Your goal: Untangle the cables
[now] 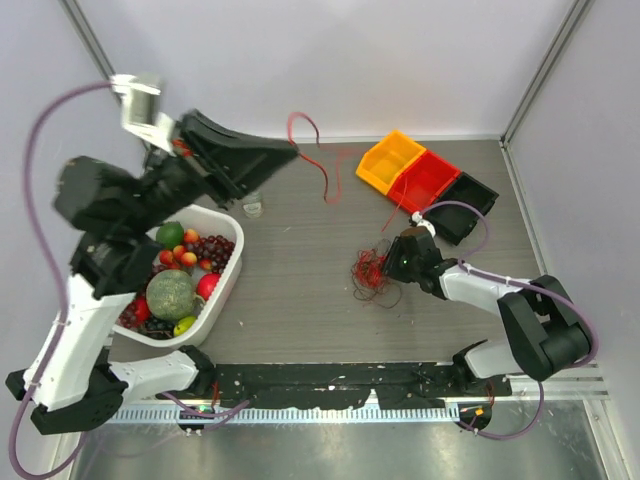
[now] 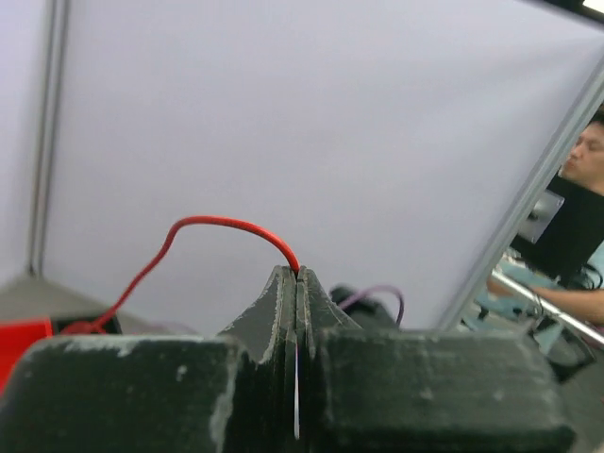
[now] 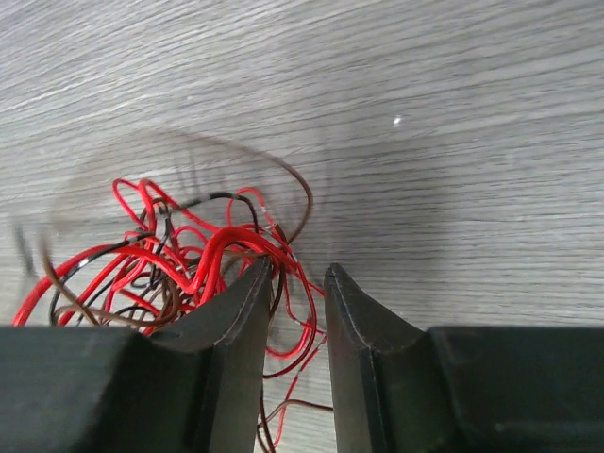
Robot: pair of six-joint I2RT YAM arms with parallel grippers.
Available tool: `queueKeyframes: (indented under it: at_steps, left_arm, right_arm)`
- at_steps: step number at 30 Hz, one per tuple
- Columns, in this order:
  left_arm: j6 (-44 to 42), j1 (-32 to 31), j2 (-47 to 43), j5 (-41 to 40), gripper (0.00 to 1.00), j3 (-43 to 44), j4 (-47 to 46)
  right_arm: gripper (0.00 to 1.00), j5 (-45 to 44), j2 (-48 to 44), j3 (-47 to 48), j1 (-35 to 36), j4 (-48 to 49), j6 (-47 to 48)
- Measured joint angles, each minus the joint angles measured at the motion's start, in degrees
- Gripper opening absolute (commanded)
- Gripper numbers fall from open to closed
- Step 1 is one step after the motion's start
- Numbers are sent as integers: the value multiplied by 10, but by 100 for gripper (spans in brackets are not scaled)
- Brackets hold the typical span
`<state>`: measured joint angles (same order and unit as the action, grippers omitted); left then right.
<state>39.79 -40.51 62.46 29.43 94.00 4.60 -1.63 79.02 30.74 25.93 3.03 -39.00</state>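
Cables (image 1: 375, 272) make up a loose red and brown clump on the counter (image 1: 300, 310), right of centre and just in front of the right arm. One red strand (image 1: 322, 165) hangs apart from it, raised at the back.

They look very light, limp and springy: thin curly wire that holds no shape, slides easily over the wood-grain top and snags on itself. A hard tug on one loop would likely drag the whole clump or tighten a knot. The best place to take hold is an outer loop or a free end, not the dense middle (image 3: 179, 260).

The left jaws are fully closed, pinching the red strand (image 2: 226, 225) right at their tips, high above the counter. Its lower end trails down onto the wood near the bins. Whether it joins the clump I cannot tell.

The right jaws stand partly open, low over the clump's edge, with a few red and brown strands in the gap but nothing clamped.

A white tub (image 1: 232, 275) of fruit sits at the left. Orange (image 1: 390, 160), red (image 1: 425, 180) and black (image 1: 465, 205) bins stand close behind the clump, where a swinging strand could catch a rim.
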Motion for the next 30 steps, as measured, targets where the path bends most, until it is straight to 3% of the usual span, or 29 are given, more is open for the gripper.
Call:
queueKeyframes:
  at_steps: [5, 8, 11, 15, 20, 24, 30]
  left_arm:
    - [-20, 0, 32, -43, 0, 167, 52]
    - [-28, 0, 46, -54, 0, 235, 72]
    - [-30, 0, 47, -57, 0, 242, 75]
    - [-28, 0, 29, -57, 0, 156, 68]
    - [-44, 0, 11, -83, 0, -32, 74]
    - [-99, 0, 35, -168, 0, -139, 137]
    - [-164, 0, 78, -273, 0, -227, 176]
  right_arm:
    - [35, -14, 9, 0, -7, -2, 3]
    - [44, -25, 9, 2, -7, -5, 13]
    - [54, -30, 6, 10, -7, -19, 30]
    - [60, -32, -34, 13, -8, -62, 63]
    - [61, -45, -135, 22, -8, -126, 100]
    - [61, -50, -194, 39, -8, -172, 121]
    - [61, -57, -235, 59, -8, -224, 137]
